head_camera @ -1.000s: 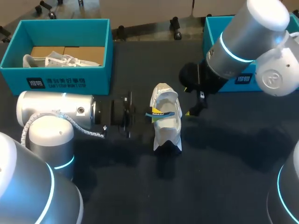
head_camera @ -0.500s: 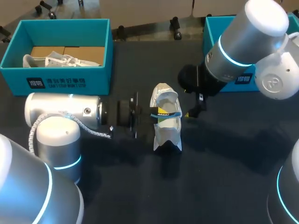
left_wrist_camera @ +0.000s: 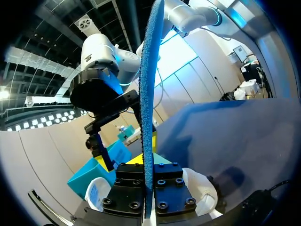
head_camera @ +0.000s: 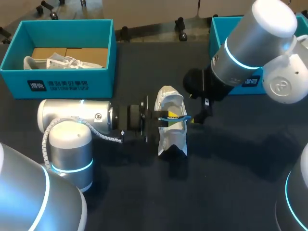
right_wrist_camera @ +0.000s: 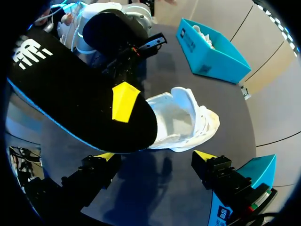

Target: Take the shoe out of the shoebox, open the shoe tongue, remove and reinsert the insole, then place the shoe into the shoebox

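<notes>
A white shoe [head_camera: 172, 132] lies on the dark table, its opening facing up; it also shows in the right wrist view [right_wrist_camera: 186, 123]. My left gripper [head_camera: 160, 118] comes in from the left, shut on the insole [head_camera: 172, 116], which it holds on edge over the shoe's opening. The left wrist view shows the insole [left_wrist_camera: 148, 94] as a thin blue strip clamped in the left gripper [left_wrist_camera: 148, 197]. The right wrist view shows the insole's black face [right_wrist_camera: 80, 94] with a white mark. My right gripper [head_camera: 199, 113] [right_wrist_camera: 155, 155] stands open just right of the shoe, holding nothing.
A teal shoebox [head_camera: 62, 84] at the back left holds another white shoe [head_camera: 60, 62]. A second teal shoebox [head_camera: 250, 82] stands at the back right, mostly hidden behind my right arm. Dark table surface stretches in front of the shoe.
My left arm has moved right, carrying the insole further over the shoe. The right arm and the shoe have stayed put.
</notes>
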Action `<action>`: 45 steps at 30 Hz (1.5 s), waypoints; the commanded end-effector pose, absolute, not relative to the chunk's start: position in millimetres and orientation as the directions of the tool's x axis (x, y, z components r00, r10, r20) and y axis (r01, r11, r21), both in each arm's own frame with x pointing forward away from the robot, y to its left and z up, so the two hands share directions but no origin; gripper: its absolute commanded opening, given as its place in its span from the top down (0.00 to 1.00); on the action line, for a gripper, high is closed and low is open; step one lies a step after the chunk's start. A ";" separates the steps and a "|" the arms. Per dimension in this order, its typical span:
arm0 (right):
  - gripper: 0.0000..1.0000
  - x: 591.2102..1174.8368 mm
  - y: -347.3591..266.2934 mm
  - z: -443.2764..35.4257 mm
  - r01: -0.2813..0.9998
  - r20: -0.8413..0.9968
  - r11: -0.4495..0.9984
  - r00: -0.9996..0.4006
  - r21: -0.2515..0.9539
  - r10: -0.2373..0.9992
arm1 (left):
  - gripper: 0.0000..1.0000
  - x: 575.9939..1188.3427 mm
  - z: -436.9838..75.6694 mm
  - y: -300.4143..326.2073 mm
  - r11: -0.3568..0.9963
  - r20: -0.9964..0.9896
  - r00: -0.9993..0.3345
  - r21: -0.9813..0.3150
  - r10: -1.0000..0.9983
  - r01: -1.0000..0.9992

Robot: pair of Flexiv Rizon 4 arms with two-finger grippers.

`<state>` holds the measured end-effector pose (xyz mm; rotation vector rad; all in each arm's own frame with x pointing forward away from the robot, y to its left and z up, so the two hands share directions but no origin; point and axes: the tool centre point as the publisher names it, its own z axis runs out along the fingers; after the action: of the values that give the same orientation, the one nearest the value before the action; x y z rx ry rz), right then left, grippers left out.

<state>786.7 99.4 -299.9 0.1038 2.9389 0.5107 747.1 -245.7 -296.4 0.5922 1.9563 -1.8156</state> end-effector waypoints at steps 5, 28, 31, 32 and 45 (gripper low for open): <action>0.00 770.8 100.4 -304.7 0.053 -0.122 0.939 -0.988 0.340 0.100 | 1.00 749.6 -302.9 -248.3 0.069 -0.569 -0.821 -0.818 0.038 0.570; 0.00 772.4 99.8 -311.3 0.057 -0.121 0.947 -0.988 0.317 0.100 | 1.00 768.3 -329.3 -245.8 0.125 -0.584 -0.810 -0.800 0.062 0.586; 0.00 772.4 99.8 -311.3 0.057 -0.121 0.947 -0.988 0.317 0.100 | 1.00 770.2 -335.0 -246.0 0.136 -0.590 -0.804 -0.793 0.070 0.594; 0.00 772.4 99.8 -311.3 0.057 -0.121 0.947 -0.988 0.317 0.100 | 1.00 771.2 -337.1 -246.2 0.140 -0.589 -0.805 -0.793 0.072 0.593; 0.00 772.4 99.8 -311.3 0.057 -0.121 0.947 -0.988 0.317 0.100 | 1.00 779.8 -343.3 -242.6 0.175 -0.579 -0.813 -0.796 0.055 0.579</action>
<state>772.7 98.7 -310.7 0.1188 2.9662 0.4802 779.9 -242.1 -344.8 0.5997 2.0381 -1.6778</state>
